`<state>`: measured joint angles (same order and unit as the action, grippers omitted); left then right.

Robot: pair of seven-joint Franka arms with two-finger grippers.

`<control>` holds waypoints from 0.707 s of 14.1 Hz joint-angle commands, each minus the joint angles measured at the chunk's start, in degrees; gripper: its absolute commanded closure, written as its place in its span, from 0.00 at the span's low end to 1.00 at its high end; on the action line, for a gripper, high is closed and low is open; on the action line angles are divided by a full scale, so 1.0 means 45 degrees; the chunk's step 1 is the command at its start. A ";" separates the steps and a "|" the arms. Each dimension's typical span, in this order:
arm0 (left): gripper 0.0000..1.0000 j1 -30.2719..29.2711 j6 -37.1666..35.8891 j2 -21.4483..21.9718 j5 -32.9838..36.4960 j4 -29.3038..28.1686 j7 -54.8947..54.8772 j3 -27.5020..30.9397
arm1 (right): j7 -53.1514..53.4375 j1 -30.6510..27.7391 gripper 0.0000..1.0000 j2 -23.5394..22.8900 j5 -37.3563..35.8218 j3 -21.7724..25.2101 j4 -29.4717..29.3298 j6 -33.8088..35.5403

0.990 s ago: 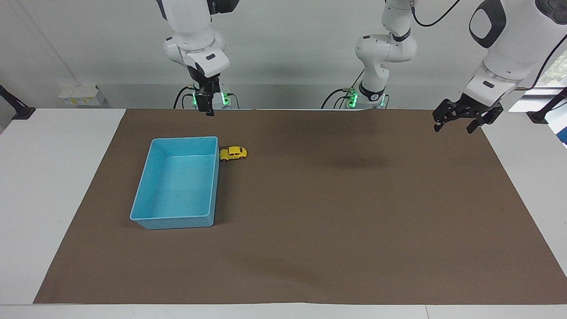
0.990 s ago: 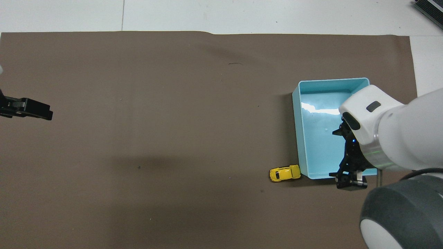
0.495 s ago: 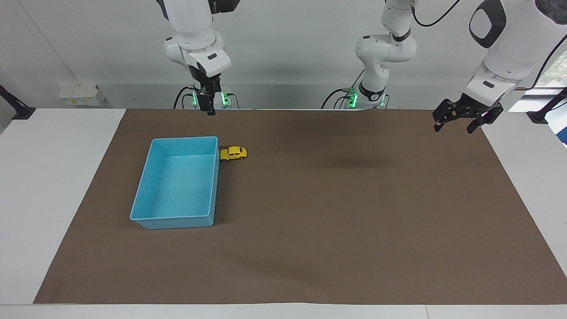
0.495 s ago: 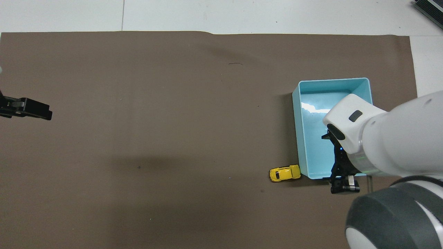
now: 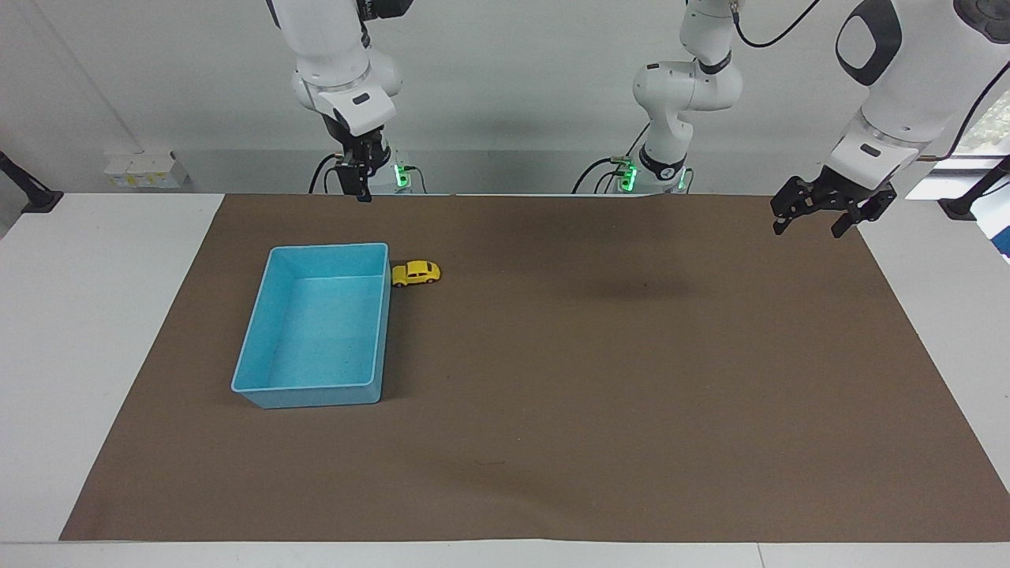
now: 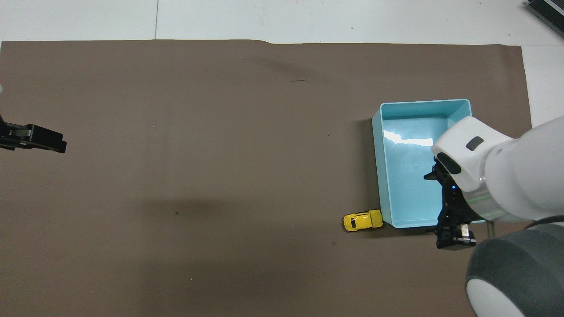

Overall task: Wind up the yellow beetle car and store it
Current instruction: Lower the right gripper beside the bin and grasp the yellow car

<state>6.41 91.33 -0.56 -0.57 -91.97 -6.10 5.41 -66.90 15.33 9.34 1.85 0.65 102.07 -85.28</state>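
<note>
Yellow car [image 5: 416, 273] sits on the brown mat [image 5: 600, 379], touching the outer wall of the blue bin [image 5: 268, 315] at its corner nearest me. My right gripper [image 5: 353, 183] hangs in the air above the mat's edge, up from that corner; it is open and empty. My left gripper [image 5: 821, 214] waits released, fingers spread, well away from the car.
</note>
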 commanded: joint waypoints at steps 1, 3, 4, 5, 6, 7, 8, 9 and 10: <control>0.00 -0.0194 -0.0256 0.0026 0.0264 0.0145 0.0146 -0.0166 | -0.0117 -0.0303 0.00 0.0619 0.0311 -0.0066 0.0734 0.0259; 0.00 -0.0194 -0.0256 0.0026 0.0264 0.0145 0.0146 -0.0166 | -0.0405 -0.0263 0.00 0.0758 0.0331 -0.0086 0.1145 -0.0304; 0.00 -0.0194 -0.0256 0.0026 0.0264 0.0145 0.0146 -0.0166 | -0.0639 -0.0147 0.00 0.0758 0.0331 -0.0125 0.1282 -0.0597; 0.00 -0.0194 -0.0256 0.0026 0.0264 0.0145 0.0146 -0.0166 | -0.0661 0.0106 0.00 0.0816 0.0311 -0.0222 0.1747 -0.1064; 0.00 -0.0194 -0.0256 0.0026 0.0264 0.0145 0.0146 -0.0166 | -0.0410 0.0649 0.00 0.1164 0.0311 -0.0242 0.2564 -0.2074; 0.00 -0.0194 -0.0256 0.0046 0.0264 0.0145 0.0146 -0.0166 | 0.0173 0.1003 0.00 0.1342 0.0292 -0.0242 0.3114 -0.2742; 0.00 -0.0194 -0.0256 0.0027 0.0264 0.0145 0.0146 -0.0166 | 0.0604 0.1064 0.00 0.1343 0.0292 -0.0262 0.3216 -0.2845; 0.00 -0.0194 -0.0256 0.0026 0.0264 0.0145 0.0146 -0.0166 | 0.0705 0.1065 0.00 0.1324 0.0292 -0.0262 0.3256 -0.2885; 0.00 -0.0194 -0.0256 0.0026 0.0264 0.0145 0.0146 -0.0166 | 0.0687 0.1200 0.00 0.1343 0.0272 -0.0262 0.3372 -0.2905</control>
<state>6.41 91.33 -0.56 -0.57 -91.97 -6.10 5.41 -64.51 20.65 12.83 2.51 -0.61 114.01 -96.82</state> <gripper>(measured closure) 0.000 0.000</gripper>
